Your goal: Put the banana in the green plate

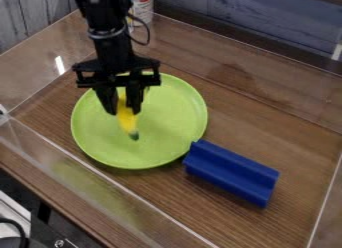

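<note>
My gripper (123, 100) hangs straight down over the left middle of the green plate (174, 127), shut on the banana (128, 120). The yellow banana sticks out below the black fingers, with its dark lower tip close to the plate's surface; whether it touches I cannot tell. The lime-green plate lies flat on the wooden table, and the arm covers part of its far rim.
A blue ridged block (231, 173) lies just off the plate's right front edge. Clear plastic walls (34, 152) fence the table on the left and front. A bottle (139, 6) stands at the back behind the arm.
</note>
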You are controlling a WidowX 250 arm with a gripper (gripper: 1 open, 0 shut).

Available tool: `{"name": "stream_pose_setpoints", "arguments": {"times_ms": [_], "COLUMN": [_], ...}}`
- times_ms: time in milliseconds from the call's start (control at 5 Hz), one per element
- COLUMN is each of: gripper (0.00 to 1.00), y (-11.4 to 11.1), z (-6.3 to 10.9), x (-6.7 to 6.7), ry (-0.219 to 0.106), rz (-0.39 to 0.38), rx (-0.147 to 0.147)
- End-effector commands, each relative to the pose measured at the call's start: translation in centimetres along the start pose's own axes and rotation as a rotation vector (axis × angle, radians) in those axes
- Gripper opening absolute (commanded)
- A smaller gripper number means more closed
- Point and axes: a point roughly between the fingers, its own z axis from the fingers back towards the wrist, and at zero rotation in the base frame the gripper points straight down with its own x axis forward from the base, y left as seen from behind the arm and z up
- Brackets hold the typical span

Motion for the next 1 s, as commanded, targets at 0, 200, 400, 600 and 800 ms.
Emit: {"name": "stream_pose_setpoints", "arguments": {"times_ms": [0, 200, 400, 600, 800], "gripper": [0.0, 0.0, 0.0, 1.0, 0.0], "y": [0.0, 0.1, -0.1, -0.3, -0.7], "z": [-0.3, -1.3, -1.6, -1.6, -1.6], "x": [0.4, 0.5, 0.6, 0.6, 0.6], "ry": [-0.032, -0.028, -0.023, -0.017, -0.015], "rz": [-0.016, -0.021, -0.026, -0.032, -0.039], "rx": [0.02, 0.035, 0.041, 0.047, 0.048]}}
